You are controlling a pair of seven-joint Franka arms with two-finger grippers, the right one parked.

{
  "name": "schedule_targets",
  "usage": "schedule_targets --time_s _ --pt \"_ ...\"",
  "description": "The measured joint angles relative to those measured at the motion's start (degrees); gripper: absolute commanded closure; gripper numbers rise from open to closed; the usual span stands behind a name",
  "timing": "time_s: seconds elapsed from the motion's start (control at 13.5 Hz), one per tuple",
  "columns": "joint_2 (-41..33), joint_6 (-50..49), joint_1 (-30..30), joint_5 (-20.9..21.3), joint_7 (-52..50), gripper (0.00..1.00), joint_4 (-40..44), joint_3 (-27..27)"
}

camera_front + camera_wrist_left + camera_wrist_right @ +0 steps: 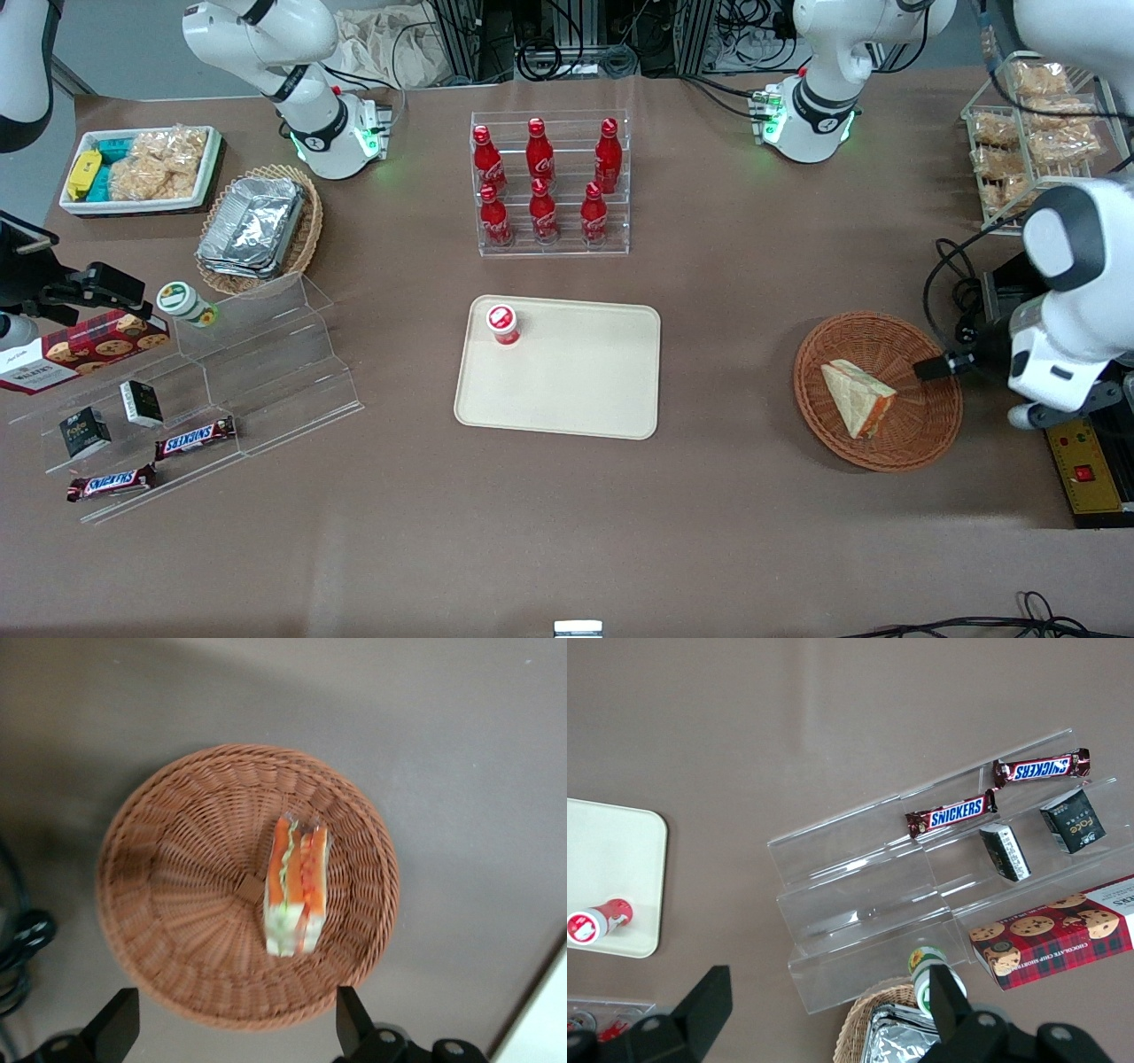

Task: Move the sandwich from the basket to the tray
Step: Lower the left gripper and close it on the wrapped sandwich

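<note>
- Snickers bars [111, 483] lie closest to the front camera, low in the frame on the clear acrylic stand [266, 372] toward the parked arm's end of the table.
- Dead centre of the frame sits the tray [576, 390], flat on the brown table [567, 532]. A small red-capped bottle [502, 323] is on the tray at a corner farther from the camera.
- Higher in the frame, farther from the camera than the tray, a clear rack of red cola bottles [549, 182] stands upright.
- Over at the working arm's end, the basket [921, 434] rests on the table, well apart from the tray. The sandwich [858, 396] lies inside it, a pale wedge with its orange filling turned toward the camera.
- Above the basket's rim hangs the gripper [935, 366], well above the sandwich and not touching it.
- On to the left wrist view: the camera looks straight down into the basket [177, 815], with the sandwich [295, 886] in its bowl, filling edge facing up.
- Both dark fingers [115, 1028] of the gripper [232, 1014] are spread wide, holding nothing.
- Right wrist view now: two Snickers bars [950, 815] sit on the acrylic stand [859, 904] in the upper part of the frame, and a red cookie box [1054, 935] is lower down.
- At the frame's edge a corner of the tray [620, 859] shows, with the red-capped bottle [598, 920] on it.
</note>
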Motion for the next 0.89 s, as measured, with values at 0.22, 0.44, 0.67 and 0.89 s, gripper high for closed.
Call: schedule_targets --time_s 0.22,0.44,0.67,0.89 --pt "5.24 7.14 -0.14 -1.22 0.00 0.00 -1.07 -0.39" --pt "8.93 11.42 -0.47 -3.47 0.00 0.00 -1.78 -0.65" --pt "10.81 13.49 -0.71 -4.75 -0.01 0.00 -1.92 -1.02" --pt "12.15 15.61 -0.98 -5.00 -0.02 0.10 -2.72 -1.95"
